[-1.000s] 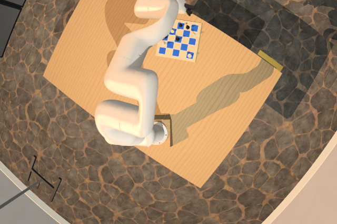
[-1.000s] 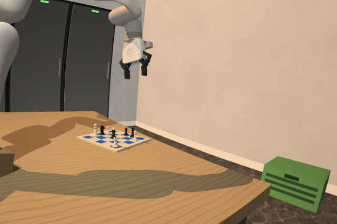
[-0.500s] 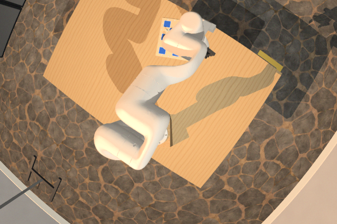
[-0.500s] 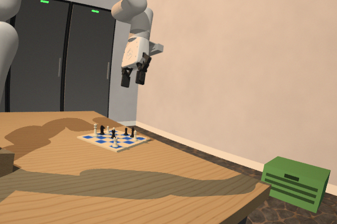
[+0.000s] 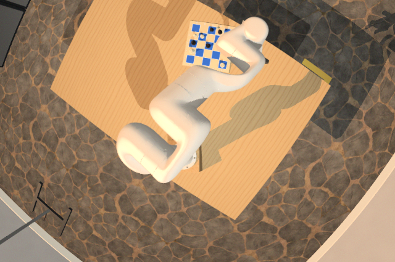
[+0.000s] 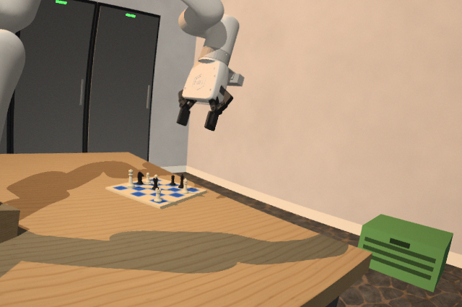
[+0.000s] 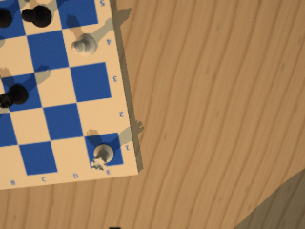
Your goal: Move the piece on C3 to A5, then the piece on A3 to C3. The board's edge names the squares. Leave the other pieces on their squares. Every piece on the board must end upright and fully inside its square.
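The blue-and-cream board lies on the far part of the table. A black piece stands upright on C3. A black knight-like piece stands on A3; the wrist view does not reach it. A5 is a bare blue corner square. My gripper is open and empty, hanging high above the board's E-file side. In the top view the arm hides it.
Other pieces stand upright: a white one on E1, a white pawn on E4, black ones on D5 and C5. A green box sits on the floor.
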{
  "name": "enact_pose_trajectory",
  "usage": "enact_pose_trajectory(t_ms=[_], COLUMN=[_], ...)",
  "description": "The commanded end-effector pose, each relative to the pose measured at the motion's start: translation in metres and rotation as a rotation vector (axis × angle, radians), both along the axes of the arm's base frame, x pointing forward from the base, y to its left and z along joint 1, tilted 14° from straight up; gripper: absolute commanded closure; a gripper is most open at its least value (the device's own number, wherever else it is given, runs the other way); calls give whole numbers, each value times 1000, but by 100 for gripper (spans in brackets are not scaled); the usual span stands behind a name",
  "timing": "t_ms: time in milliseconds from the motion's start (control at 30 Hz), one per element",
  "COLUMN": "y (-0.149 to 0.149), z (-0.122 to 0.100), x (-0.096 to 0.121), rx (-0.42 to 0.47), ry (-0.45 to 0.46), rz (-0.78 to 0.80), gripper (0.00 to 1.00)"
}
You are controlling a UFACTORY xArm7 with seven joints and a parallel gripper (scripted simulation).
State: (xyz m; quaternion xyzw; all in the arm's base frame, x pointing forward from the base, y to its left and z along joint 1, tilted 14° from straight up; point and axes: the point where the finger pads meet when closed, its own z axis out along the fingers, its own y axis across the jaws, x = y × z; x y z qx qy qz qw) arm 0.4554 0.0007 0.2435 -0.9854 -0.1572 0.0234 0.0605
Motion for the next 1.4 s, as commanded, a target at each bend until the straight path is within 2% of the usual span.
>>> enact_pose_trajectory(t_ms=[0,100,167,333,433,500,567,600,700,733,833,900,1000,1100,1233,1367], y=[-3,-4,-4,-9,-9,-12,-12,-14,-16,-19,-21,-26,-26,-34,-38,-47], z=[-3,-11,-11,-26,-26,-37,-37,-43,-48,-54,-60,-71,-71,-87,-96,-112], x=[22,43,43,71,71,88,88,95,102,108,114,123,123,134,138,144], rx=[90,171,171,299,299,385,385,426,467,506,544,613,613,701,749,819], ry=[55,58,58,37,37,6,6,-14,-37,-62,-89,-149,-149,-246,-311,-432], rz=[131,259,259,447,447,566,566,623,679,732,784,880,880,1008,1081,1199], gripper=[0,0,0,0,0,0,0,0,0,0,0,0,0,0,0,0])
